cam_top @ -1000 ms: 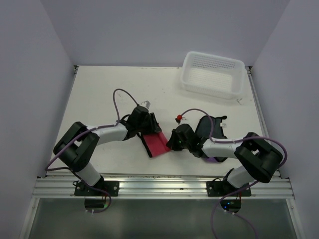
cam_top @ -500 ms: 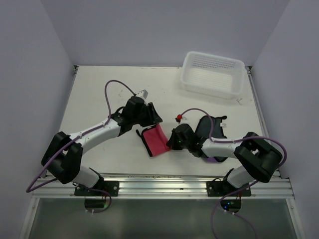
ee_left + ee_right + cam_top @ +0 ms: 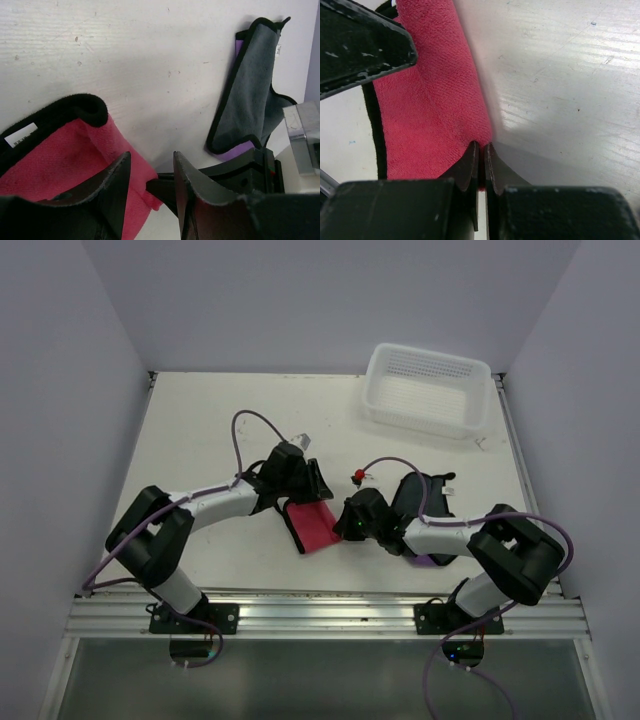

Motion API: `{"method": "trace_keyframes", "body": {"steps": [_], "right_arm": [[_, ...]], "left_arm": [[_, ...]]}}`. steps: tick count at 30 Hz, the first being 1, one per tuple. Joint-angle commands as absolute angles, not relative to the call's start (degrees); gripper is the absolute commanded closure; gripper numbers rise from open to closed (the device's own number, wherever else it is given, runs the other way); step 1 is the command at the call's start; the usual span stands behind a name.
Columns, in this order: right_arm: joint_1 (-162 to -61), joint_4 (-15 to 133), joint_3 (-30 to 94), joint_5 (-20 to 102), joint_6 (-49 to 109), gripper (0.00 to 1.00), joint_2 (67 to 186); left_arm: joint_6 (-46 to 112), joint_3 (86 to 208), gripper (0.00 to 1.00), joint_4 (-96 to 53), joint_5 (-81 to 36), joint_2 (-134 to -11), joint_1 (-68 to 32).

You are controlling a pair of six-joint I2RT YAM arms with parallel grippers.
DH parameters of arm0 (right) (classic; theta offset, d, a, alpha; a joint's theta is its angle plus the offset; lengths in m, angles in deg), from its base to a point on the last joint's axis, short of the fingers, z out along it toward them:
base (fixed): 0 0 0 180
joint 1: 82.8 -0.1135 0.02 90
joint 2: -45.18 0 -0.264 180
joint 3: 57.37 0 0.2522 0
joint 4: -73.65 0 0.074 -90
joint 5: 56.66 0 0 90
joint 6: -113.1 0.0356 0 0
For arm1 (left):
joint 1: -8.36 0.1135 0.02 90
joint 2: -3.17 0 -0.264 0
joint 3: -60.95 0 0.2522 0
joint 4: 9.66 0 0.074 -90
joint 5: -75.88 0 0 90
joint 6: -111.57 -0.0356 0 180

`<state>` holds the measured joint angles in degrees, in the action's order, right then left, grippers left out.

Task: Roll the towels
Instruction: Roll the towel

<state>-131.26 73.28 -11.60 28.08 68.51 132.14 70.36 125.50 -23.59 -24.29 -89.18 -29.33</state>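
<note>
While the pink-red terry towel with black edging (image 3: 311,525) lies near the middle of the bench, its right edge already curled over, the roll will go best if that curl is kept tight and even. The left hand (image 3: 303,487), partly open and holding nothing, sits at the far edge; it should tuck the fold and push it leftward. The right hand (image 3: 349,525), pinched shut on the towel's right edge, should hold firm. Right of it the purple-and-grey towel (image 3: 424,506) waits. The white-painted wooden bench (image 3: 200,440) has plain walls around and a white perforated plastic basket (image 3: 427,390) far right.
</note>
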Motion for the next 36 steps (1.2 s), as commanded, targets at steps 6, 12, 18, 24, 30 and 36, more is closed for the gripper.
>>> {"method": "trace_keyframes", "body": {"steps": [6,12,18,24,30,36], "right_arm": [[-131.22,71.31,-12.58,25.08,67.92,1.0,132.81],[-131.22,71.05,-12.85,24.73,67.75,1.0,132.28],[-131.22,71.14,-13.11,24.73,67.75,1.0,131.93],[-131.31,71.4,-12.94,24.64,67.4,1.0,131.84],[-132.01,71.14,-12.41,23.42,66.7,1.0,131.4],[-135.35,70.52,-11.0,19.38,67.22,1.0,131.84]], "left_arm": [[68.06,126.39,0.58,-22.63,-21.59,-92.36,-29.6],[67.27,127.18,0.58,-23.16,-20.45,-93.68,-29.61],[65.69,128.68,0.59,-26.24,-18.52,-95.26,-29.6],[64.72,130.78,0.59,-29.48,-16.06,-97.63,-29.6],[63.58,134.65,0.6,-34.4,-10.53,-99.39,-30.66],[62.7,140.45,0.61,-42.91,-5.17,-103.26,-32.33]]}}
